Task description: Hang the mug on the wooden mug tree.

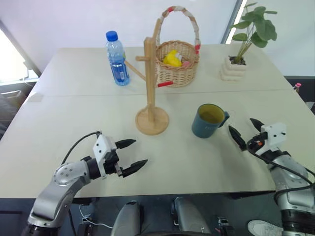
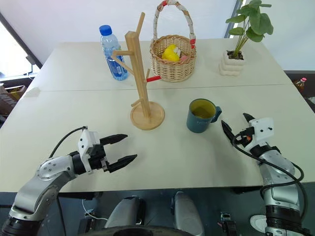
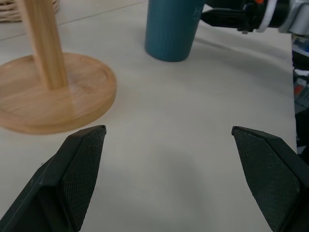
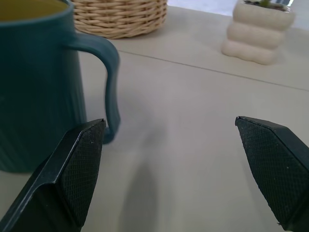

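We are at the reach-for-the-mug step: the mug [image 1: 209, 120] stands upright on the table [image 1: 74, 113] right of centre, beside the wooden mug tree [image 1: 150, 93], both the right gripper [image 1: 247, 131] and left gripper [image 1: 130, 156] have fingers released and empty, so next we close on the handle.

Mug [image 1: 209, 121]: glazed ceramic by the look of it, ribbed wall, soft sheen. Mug tree [image 1: 150, 91]: pale smooth wood. Basket [image 1: 177, 63]: woven wicker, rough. Bottle [image 1: 117, 59]: clear glossy plastic. Table [image 1: 74, 118]: matt, smooth. Gripper pads [image 4: 81, 166]: black, finely textured.
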Controlling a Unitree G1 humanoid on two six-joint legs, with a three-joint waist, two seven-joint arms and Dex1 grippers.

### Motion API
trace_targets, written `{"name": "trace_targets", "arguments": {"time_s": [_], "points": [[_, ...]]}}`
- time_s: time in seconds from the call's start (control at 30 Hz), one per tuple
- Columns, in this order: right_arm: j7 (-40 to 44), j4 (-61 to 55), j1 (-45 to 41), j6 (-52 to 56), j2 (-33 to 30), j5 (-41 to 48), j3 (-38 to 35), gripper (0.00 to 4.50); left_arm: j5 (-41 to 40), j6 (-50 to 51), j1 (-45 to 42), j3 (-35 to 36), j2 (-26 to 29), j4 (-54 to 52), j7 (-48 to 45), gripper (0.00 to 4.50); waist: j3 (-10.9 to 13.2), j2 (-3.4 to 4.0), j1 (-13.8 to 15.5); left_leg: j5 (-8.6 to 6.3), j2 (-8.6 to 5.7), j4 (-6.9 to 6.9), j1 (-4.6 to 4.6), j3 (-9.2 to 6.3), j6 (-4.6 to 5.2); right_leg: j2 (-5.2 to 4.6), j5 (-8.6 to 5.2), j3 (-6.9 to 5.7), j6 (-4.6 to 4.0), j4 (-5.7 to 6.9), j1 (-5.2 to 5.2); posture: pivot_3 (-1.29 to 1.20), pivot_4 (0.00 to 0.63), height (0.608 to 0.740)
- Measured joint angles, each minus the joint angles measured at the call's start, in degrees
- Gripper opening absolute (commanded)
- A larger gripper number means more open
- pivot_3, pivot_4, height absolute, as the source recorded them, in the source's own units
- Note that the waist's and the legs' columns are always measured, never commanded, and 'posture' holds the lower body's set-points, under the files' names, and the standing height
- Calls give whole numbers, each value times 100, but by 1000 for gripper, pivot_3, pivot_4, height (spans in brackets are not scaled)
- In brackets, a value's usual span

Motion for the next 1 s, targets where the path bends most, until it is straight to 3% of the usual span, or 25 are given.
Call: {"name": "trace_targets", "arguments": {"time_s": [0.47,0.97,1.0], "points": [[-31,291,-407,-42,154,-124,247,4464,248,-239,81,-224,-152,6,-30,4500,0,0,-7,0,0,0,1,0,0,3,0,-1,0,1,0,0,150,740],[138,1458,-1259,-389,354,-287,530,4464,313,-299,55,-217,-142,44,-73,4500,1,1,-14,0,0,0,2,0,1,4,0,-2,1,2,0,0,150,740],[175,1530,-1296,-416,356,-286,536,4231,308,-299,37,-215,-141,44,-79,4500,1,1,-14,0,0,0,2,0,1,4,0,-2,1,2,0,0,150,740]]}}
